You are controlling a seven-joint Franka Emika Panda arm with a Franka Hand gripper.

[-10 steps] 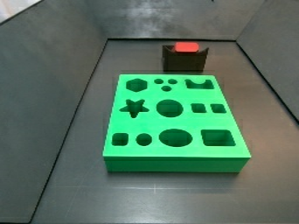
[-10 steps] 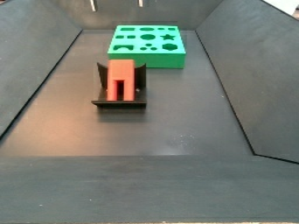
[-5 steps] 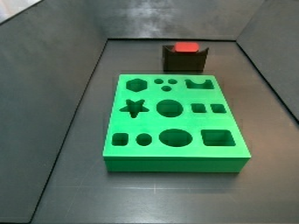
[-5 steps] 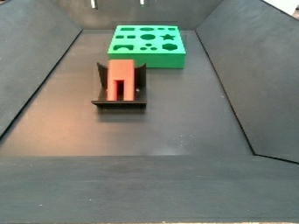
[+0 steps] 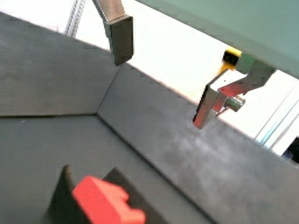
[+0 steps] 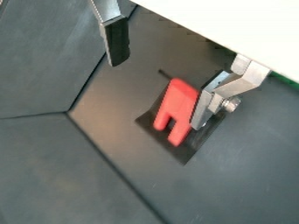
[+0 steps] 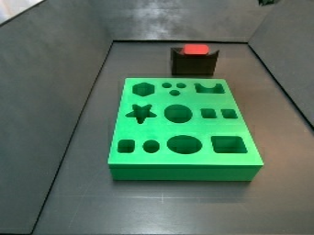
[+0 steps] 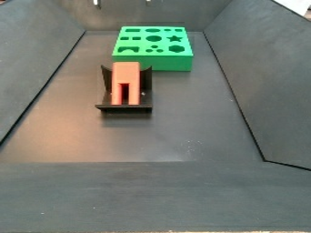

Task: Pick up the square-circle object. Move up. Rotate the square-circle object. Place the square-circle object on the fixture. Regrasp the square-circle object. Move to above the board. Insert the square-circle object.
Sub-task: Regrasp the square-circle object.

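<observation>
While parked high above the bin floor, with nothing between the fingers:

Gripper (image 6: 162, 72): spread wide, holding nothing; both silver finger plates seen in both wrist views (image 5: 163, 77); barely caught at the top edge of the side views, so exact place over the bin could not be told from those.

Fingers: one plate with dark pad (image 6: 114, 42), its mate (image 6: 211, 103) well apart from it; gap between them empty except for the scene below.

Square-circle object (image 8: 125, 81): red, seated on the fixture, lying along its dip; two short legs and the notch visible in a wrist view (image 6: 177, 108); seen as a small red cap on the dark holder in a side view (image 7: 194, 51); only one red end caught in a wrist view (image 5: 107, 201). Not touched by the fingers.

Fixture (image 8: 124, 106): dark holder on its base plate, resting on the bin floor, just beside the short edge of the board but apart from it; in a side view (image 7: 194, 64) at the far end, behind the board.

Board (image 7: 183, 127): bright green, flat on the floor, cut-outs of star, hexagon, circles, squares and oval all unfilled; in a side view (image 8: 155, 48) at the far end, beyond the fixture.

Bin floor (image 8: 183, 136): dark grey, sloped walls on both sides.
</observation>
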